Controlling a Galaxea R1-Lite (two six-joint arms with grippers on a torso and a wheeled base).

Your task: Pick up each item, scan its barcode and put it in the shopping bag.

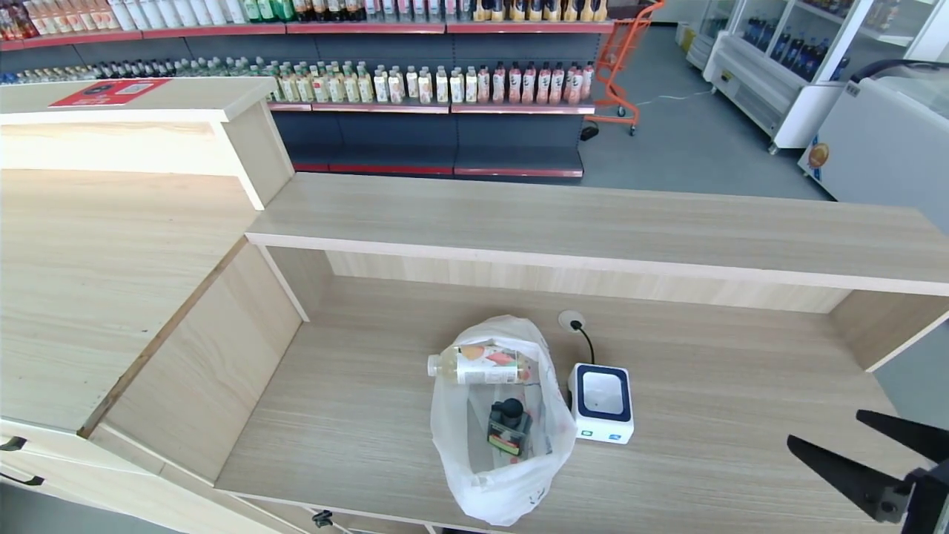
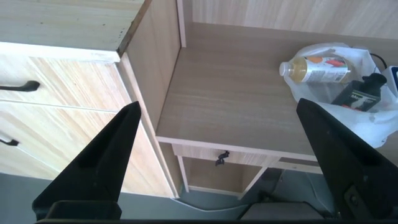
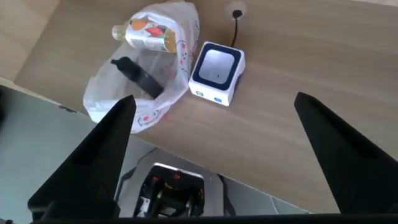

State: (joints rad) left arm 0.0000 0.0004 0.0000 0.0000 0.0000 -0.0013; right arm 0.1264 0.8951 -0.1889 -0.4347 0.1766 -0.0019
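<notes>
Ctr-bottom of frame: white shopping bag [image 1: 495,498] lying open on wood counter [image 1: 741,415]. Bottle [image 1: 478,366] on its side at bag's upper rim; dark black-capped item [image 1: 508,426] inside. Scanner [image 1: 602,402] just right of bag, w/ cable [image 1: 587,343] running up-frame. Right gripper [image 1: 824,428] lower-right corner, fingers spread.

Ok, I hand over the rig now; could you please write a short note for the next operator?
Left gripper: open, empty, off the light wooden counter's front left.
Right gripper: open, empty, at its front right.
Clear drink bottle with white cap and black capped container lie in the white plastic shopping bag, beside the white scanner.
Done: both bagged.
Left: seemingly nothing.
</notes>
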